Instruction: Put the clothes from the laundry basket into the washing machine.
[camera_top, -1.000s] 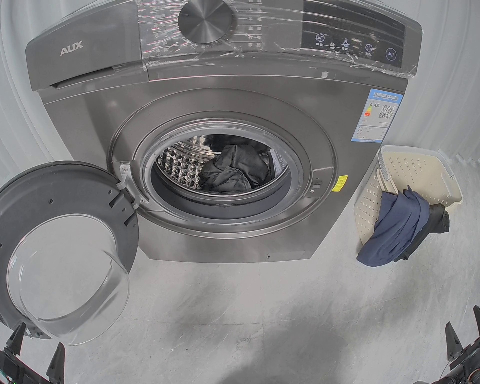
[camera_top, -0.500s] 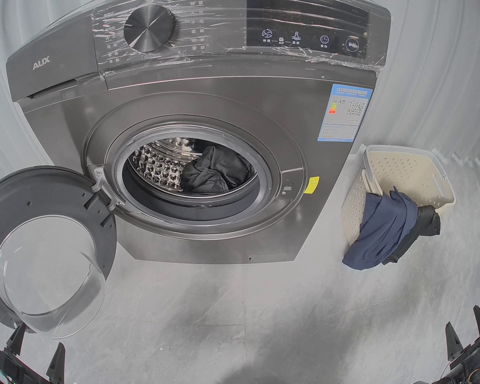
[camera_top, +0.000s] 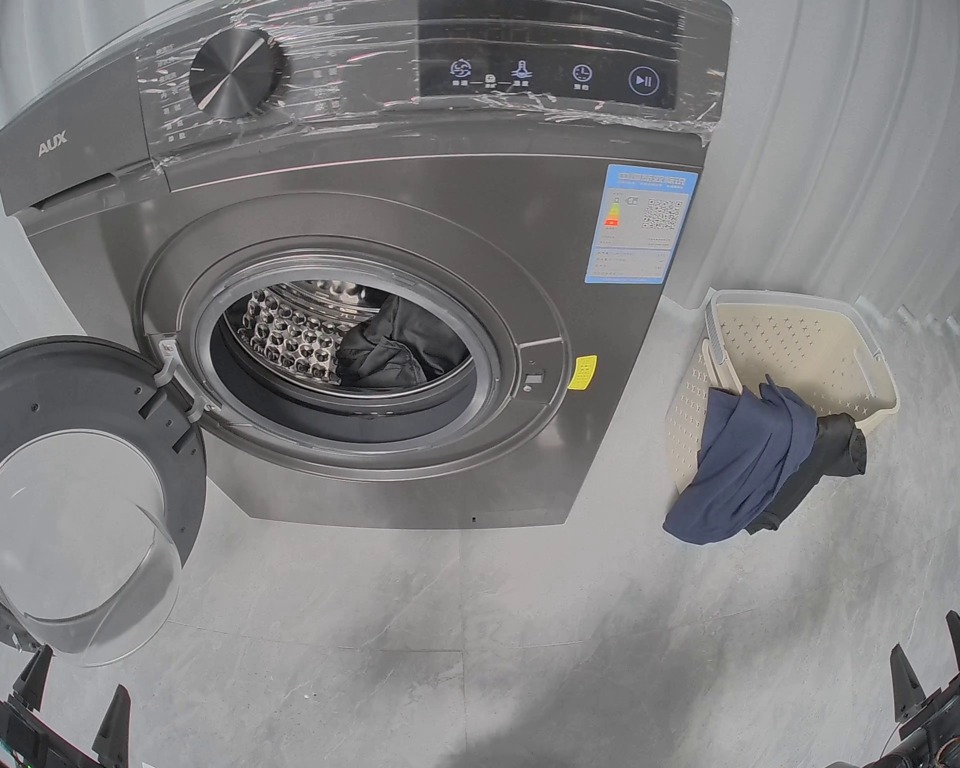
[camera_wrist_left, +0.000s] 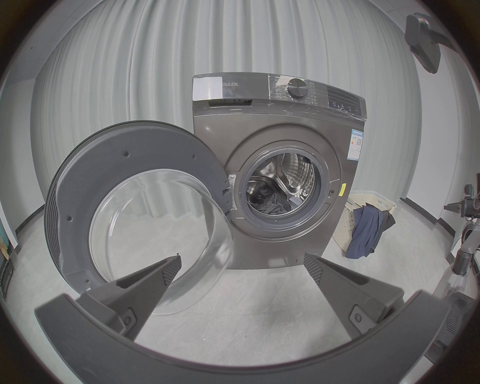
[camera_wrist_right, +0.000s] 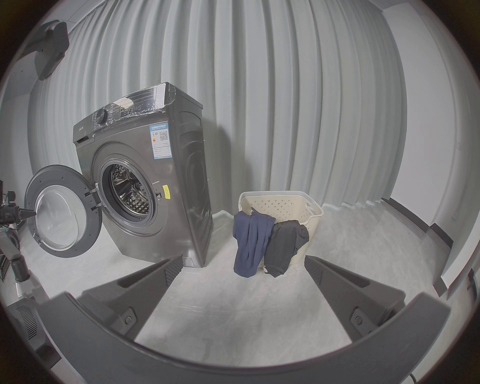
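The washing machine (camera_top: 380, 330) stands on the floor (camera_top: 500, 640) with the curtain (camera_top: 850, 150) behind it. Its door (camera_top: 90, 480) hangs open at its left side. One garment (camera_top: 395, 345) lies in the drum (camera_top: 290, 330). The laundry basket (camera_top: 800, 340) sits on the floor just beside the machine's right side. Two garments hang over its front rim, touching: the longer garment (camera_top: 745, 465) on the left, the shorter garment (camera_top: 825, 455) on the right. The left tool (camera_top: 78, 685) is before the door and the right tool (camera_top: 925, 650) is well before the basket.

Washing machine door (camera_top: 90, 490) partly beyond frame edge
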